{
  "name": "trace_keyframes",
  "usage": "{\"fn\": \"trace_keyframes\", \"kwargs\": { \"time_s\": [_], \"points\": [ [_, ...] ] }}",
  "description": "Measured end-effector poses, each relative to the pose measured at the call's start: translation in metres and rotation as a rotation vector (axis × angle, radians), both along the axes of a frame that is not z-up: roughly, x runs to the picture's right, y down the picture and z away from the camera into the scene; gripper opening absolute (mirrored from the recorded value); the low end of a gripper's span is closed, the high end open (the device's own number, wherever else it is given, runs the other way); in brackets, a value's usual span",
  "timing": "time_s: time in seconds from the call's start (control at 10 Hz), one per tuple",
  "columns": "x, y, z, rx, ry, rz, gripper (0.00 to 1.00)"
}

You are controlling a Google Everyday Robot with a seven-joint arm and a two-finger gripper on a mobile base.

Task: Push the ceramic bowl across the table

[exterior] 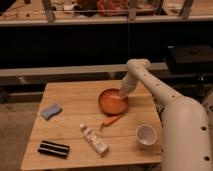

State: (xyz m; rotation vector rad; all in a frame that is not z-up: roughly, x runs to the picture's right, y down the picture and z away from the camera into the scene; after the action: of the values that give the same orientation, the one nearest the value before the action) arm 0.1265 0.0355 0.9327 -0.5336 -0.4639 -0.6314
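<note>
An orange ceramic bowl (pixel 112 101) sits on the wooden table (pixel 75 92), right of centre. My white arm reaches in from the lower right and bends down to the bowl's far right rim. My gripper (pixel 123 94) is at that rim, touching or just over it.
A blue sponge (pixel 51 111) lies at the left. A white tube (pixel 94 139) and a black bar (pixel 54 149) lie near the front edge. An orange carrot-like piece (pixel 111 121) lies just in front of the bowl. A white cup (pixel 146 134) stands at the front right.
</note>
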Motion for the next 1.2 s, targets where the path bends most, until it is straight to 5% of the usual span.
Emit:
{"fn": "trace_keyframes", "kwargs": {
  "time_s": [1.2],
  "points": [
    [-0.0012, -0.0029, 0.002, -0.001, 0.01, 0.036, 0.05]
  ]
}}
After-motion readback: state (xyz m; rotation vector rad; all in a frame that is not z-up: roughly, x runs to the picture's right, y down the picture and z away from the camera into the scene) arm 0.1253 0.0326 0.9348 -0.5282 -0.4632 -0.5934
